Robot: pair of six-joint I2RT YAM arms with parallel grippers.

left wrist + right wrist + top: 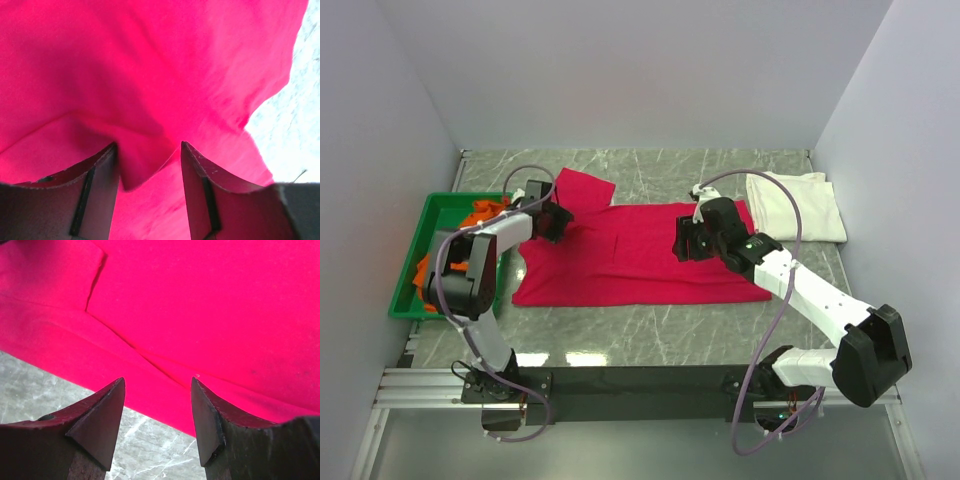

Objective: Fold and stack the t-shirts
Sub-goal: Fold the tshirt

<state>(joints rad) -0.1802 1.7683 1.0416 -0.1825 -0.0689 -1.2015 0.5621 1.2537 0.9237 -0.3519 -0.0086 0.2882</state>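
Top view: crimson t-shirt [630,255] lies in the middle of the surface [650,322], partly folded. Left fingers [556,220] sit at its sleeve end, right fingers [682,243] over its other end. Cream-white t-shirt [795,205] lies folded, far right. Orange t-shirt [480,212] is bunched in the green bin [408,272].

Left wrist: fingers [95,195] apart, a pucker of crimson cloth between them, not pinched.

Right wrist: fingers [100,420] apart over the shirt's edge.

Judgement: one folded, two left, nothing stacked yet.
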